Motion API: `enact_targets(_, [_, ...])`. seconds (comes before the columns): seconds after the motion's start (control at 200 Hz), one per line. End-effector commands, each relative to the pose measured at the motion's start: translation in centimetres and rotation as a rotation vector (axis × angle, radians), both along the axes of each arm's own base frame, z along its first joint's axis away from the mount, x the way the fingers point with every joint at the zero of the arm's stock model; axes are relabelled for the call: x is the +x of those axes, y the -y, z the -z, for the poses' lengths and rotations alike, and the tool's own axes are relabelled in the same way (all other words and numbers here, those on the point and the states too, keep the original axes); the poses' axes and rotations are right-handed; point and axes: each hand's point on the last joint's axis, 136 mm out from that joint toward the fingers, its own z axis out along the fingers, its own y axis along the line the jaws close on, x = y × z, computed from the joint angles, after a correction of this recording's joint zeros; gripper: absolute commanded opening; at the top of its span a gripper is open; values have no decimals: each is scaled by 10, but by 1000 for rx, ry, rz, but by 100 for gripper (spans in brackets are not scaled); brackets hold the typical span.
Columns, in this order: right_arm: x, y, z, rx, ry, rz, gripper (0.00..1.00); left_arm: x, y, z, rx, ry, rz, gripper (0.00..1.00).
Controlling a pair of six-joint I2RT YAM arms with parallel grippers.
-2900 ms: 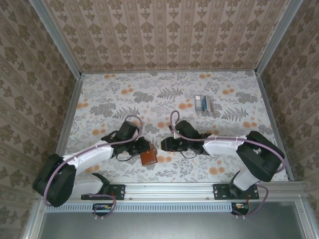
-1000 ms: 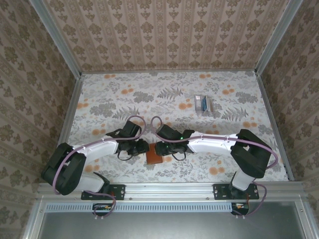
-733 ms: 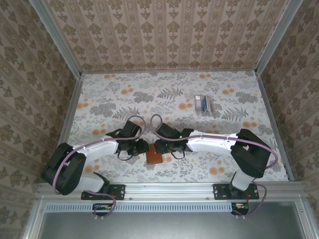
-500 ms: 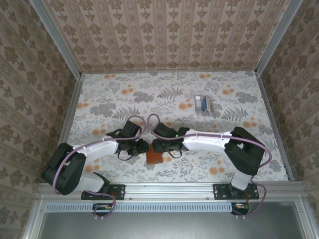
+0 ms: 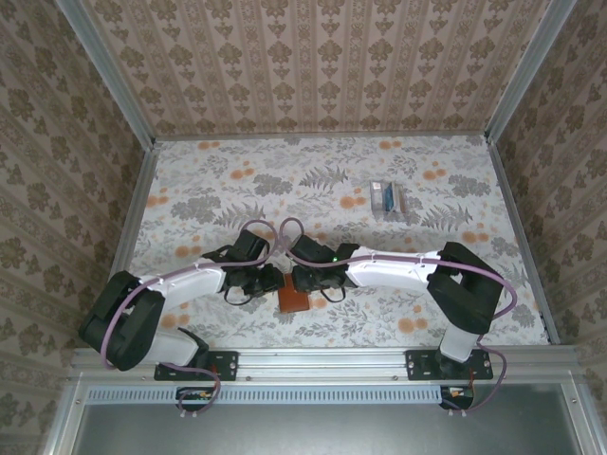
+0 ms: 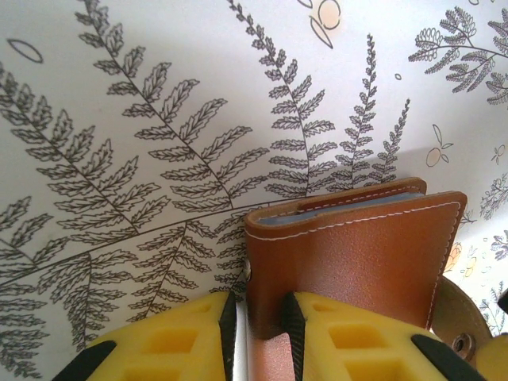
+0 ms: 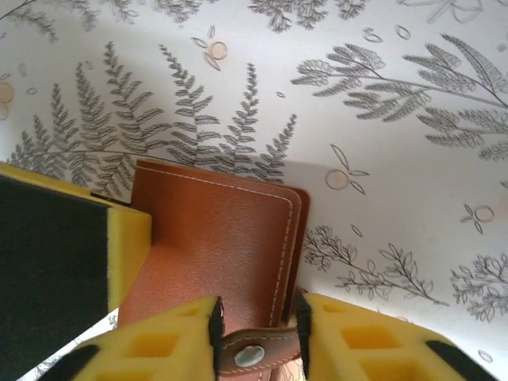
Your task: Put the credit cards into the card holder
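Left gripper part open around edge of reddish-brown leather folding card holder; right gripper open around holder's snap tab.

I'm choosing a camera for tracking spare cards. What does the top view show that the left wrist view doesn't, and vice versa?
Top view adds: loose cards far back on the table, and the right gripper at the card holder. Left wrist adds: a bluish edge in the holder's slot and its white stitching. Shared: the left gripper at the card holder.
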Motion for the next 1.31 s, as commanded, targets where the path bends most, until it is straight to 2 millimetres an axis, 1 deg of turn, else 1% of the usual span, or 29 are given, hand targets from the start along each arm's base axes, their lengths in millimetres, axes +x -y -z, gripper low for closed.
enact_targets(0.0, [-4, 11, -10, -40, 20, 17, 43, -11, -12, 18, 60, -50, -22, 27])
enact_targets(0.32, [-9, -5, -3, -33, 6, -2, 45, -10, -10, 18, 54, -51, -23, 26])
enact_targets(0.54, [-11, -7, 1, -31, -1, -3, 44, -10, -10, 19, 51, -56, -27, 26])
enact_targets(0.635, [-10, -5, 1, -38, 6, 1, 37, -10, -9, 19, 47, -57, -27, 25])
enact_targets(0.89, [-7, -4, -8, -30, 33, -4, 18, -10, -7, 20, 45, -63, -22, 25])
enact_targets(1.055, [-11, -7, -14, 4, 35, -36, 12, -10, -6, 20, 40, -65, -25, 24])
enact_targets(1.125, [-13, -6, -16, 8, 42, -55, 6, -10, -6, 21, 39, -66, -27, 24])
enact_targets(1.205, [-14, -4, -14, 9, 39, -65, 3, -10, -6, 22, 39, -68, -29, 24])
enact_targets(1.3, [-17, -7, -12, 30, 17, -92, 2, -10, -6, 22, 38, -69, -30, 24])
